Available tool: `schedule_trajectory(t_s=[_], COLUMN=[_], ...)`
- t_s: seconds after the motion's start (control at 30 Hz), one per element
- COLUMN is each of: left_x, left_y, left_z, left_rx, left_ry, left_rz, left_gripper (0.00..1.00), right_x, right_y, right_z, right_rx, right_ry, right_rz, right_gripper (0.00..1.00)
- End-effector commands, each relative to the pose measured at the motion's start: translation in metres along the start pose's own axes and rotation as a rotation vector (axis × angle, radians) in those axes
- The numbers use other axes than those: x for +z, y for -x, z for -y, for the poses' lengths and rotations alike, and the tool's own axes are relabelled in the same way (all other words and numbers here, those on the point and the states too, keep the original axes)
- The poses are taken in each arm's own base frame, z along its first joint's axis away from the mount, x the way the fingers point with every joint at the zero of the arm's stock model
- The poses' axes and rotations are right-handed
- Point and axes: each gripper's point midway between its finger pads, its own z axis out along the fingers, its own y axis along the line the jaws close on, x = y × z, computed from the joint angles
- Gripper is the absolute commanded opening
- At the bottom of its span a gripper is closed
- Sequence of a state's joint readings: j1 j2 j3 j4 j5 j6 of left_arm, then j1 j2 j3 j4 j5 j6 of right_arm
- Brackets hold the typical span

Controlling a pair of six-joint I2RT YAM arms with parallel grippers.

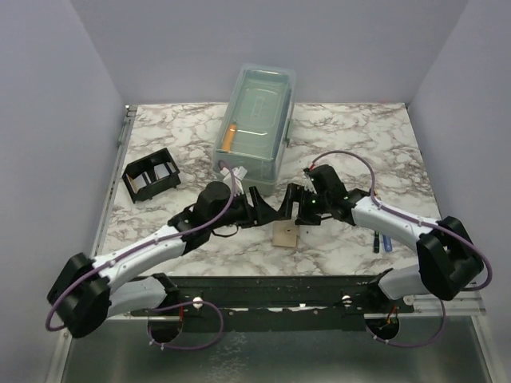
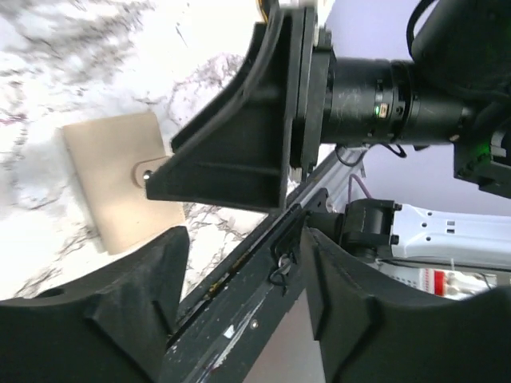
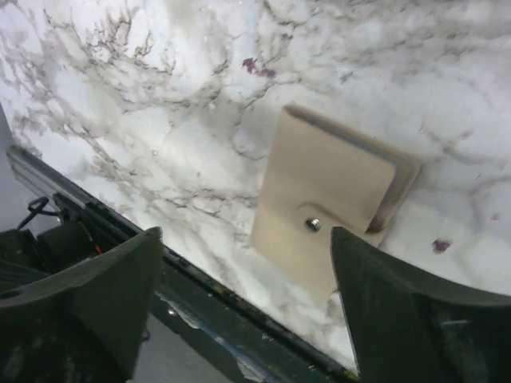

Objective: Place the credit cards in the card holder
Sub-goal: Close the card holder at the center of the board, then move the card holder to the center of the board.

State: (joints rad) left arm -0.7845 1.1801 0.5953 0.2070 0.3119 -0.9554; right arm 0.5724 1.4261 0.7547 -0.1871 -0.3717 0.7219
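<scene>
A black box with compartments stands at the table's left, and pale flat pieces show in its slots. I cannot make out a dark grey or a light blue credit card as such in any view. My left gripper (image 1: 267, 206) and right gripper (image 1: 298, 205) face each other at the table's middle, just above a tan snap-button card holder. The left gripper (image 2: 247, 311) is open and empty. The right gripper (image 3: 247, 311) is open and empty over the card holder. The card holder also shows in the left wrist view (image 2: 120, 179).
A large clear lidded box (image 1: 255, 124) with an orange thing inside stands at the back centre. Two small narrow things, one dark (image 1: 375, 238) and one blue (image 1: 387, 242), lie beside the right arm. The table's black front rail (image 1: 263, 291) runs just below the card holder.
</scene>
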Motion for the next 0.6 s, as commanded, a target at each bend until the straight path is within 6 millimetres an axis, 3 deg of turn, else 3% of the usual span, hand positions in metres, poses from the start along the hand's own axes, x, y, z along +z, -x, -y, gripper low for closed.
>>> schedule_trajectory(t_s=[0.0, 0.07, 0.23, 0.33, 0.47, 0.57], left_x=[-0.046, -0.064, -0.096, -0.102, -0.103, -0.105], left_y=[0.01, 0.017, 0.027, 0.027, 0.024, 0.023], left_z=[-0.03, -0.031, -0.02, -0.016, -0.013, -0.01], left_rx=[0.096, 0.112, 0.14, 0.149, 0.145, 0.148], left_ry=[0.225, 0.26, 0.251, 0.237, 0.219, 0.203], left_rz=[0.072, 0.126, 0.212, 0.224, 0.211, 0.214], left_gripper=[0.68, 0.71, 0.76, 0.77, 0.77, 0.77], right_x=[-0.023, -0.023, -0.008, 0.005, 0.037, 0.031], right_y=[-0.016, -0.019, -0.033, -0.038, -0.045, -0.041], right_z=[0.029, 0.036, 0.029, 0.04, 0.04, 0.055], right_rx=[0.054, 0.119, 0.166, 0.14, 0.09, 0.084], right_ry=[-0.354, -0.454, -0.618, -0.759, -0.75, -0.861], right_rz=[0.035, 0.058, 0.107, 0.106, 0.054, 0.098], right_gripper=[0.99, 1.0, 1.0, 1.0, 1.0, 1.0])
